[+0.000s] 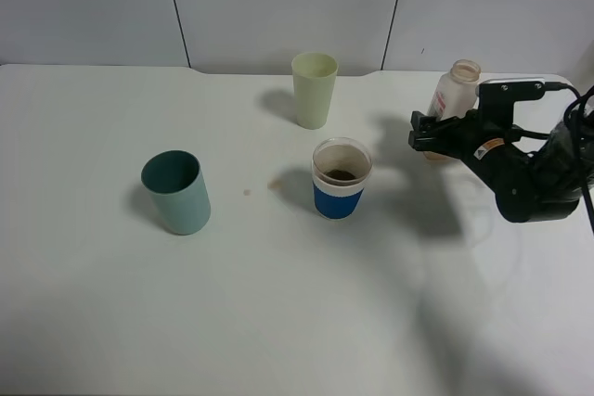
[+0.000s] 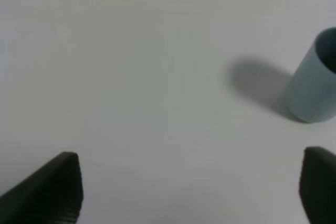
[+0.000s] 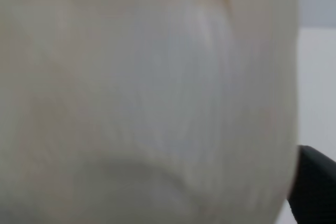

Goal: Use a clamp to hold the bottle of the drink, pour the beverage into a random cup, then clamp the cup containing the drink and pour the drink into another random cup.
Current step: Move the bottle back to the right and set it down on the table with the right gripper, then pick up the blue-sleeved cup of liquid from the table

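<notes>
Right gripper (image 1: 419,132) against bottle (image 1: 458,88), clamped or loose can't tell; left gripper (image 2: 191,190) spread, near teal cup (image 2: 314,80); brown drink (image 1: 342,175) in blue-banded cup (image 1: 338,201).

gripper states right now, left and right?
Left gripper: open, nothing between the jaws.
Right gripper: right up against the bottle; gripping or open cannot be told.

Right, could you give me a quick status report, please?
Left gripper open, empty. Right gripper at the bottle, grip unclear. Drink in the blue-banded cup. Nothing blocking it.
</notes>
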Controlling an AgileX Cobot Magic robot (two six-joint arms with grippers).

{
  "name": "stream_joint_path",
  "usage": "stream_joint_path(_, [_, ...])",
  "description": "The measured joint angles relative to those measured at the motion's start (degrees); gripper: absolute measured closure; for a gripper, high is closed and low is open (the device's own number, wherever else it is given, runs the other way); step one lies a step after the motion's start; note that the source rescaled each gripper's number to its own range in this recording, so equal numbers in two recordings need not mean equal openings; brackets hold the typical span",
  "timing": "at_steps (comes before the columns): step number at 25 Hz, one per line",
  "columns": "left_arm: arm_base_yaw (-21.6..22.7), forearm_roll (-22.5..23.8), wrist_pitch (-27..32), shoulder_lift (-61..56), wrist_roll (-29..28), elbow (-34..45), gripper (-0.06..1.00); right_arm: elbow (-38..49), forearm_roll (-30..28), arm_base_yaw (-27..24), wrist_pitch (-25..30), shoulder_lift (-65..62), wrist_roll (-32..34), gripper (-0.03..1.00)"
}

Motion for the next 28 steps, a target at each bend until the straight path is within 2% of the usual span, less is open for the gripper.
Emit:
stream_joint_path(3, [0.0,0.0,0.0,0.0,0.0,0.0,0.44,0.0,0.0,0.0,0.2,-1.8,0.0,0.22])
stream_joint_path(7, [0.0,0.0,0.0,0.0,0.0,0.0,0.44,0.0,0.0,0.0,4.1,-4.7,0.0,0.21])
stream_joint_path(12, [0.0,0.0,0.0,0.0,0.0,0.0,0.44,0.1,1.7,0.0,9.0,-8.3,0.0,0.05])
stream_joint_path(16, [0.0,0.0,0.0,0.0,0.0,0.0,0.44,0.1,2.8,0.0,12.7,-11.3,0.0,-0.02])
stream_joint_path(28, [0.0,0.0,0.0,0.0,0.0,0.0,0.44,0.2,2.7,0.0,21.8,-20.7,0.0,-0.03])
